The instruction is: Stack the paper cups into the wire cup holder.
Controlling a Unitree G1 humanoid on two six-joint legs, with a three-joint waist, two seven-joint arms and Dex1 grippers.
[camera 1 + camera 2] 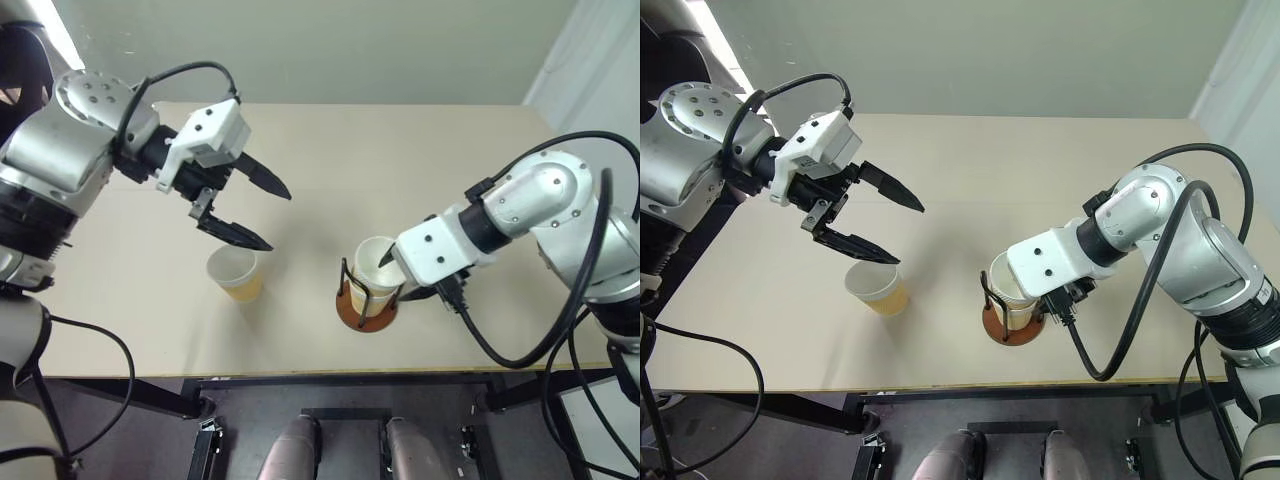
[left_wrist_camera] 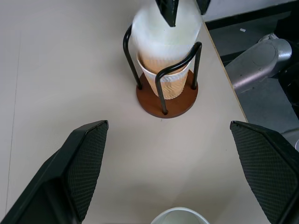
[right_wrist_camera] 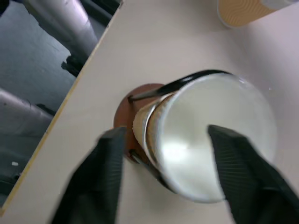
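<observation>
The wire cup holder (image 1: 367,300) stands near the tabletop's (image 1: 330,160) front edge, at about 5 o'clock from the tabletop's middle in the head views. Its reddish-brown disc base (image 2: 167,100) carries two upright black wire loops (image 2: 175,74), and paper cups are nested between them. The left wrist view shows a lower cup (image 2: 163,84) with a ribbed tan wall and an upper cup (image 2: 166,28) sitting higher in it, blurred white.

The right end effector (image 3: 163,140) hangs over the stack from the 3 o'clock side, its two black fingers (image 3: 240,172) spread on either side of the top cup's (image 3: 215,135) rim. One finger looks to lie across the cup's mouth; whether either touches the cup cannot be told.

A third paper cup (image 1: 235,272) stands upright on the tabletop at 9 o'clock from the holder, well apart from it. The left end effector (image 1: 255,205) hovers above and slightly behind this cup, fingers spread wide, holding nothing. Nothing lies between the loose cup and the holder.

The top cup's rim is partly hidden by the right arm's white wrist block (image 1: 435,252).
</observation>
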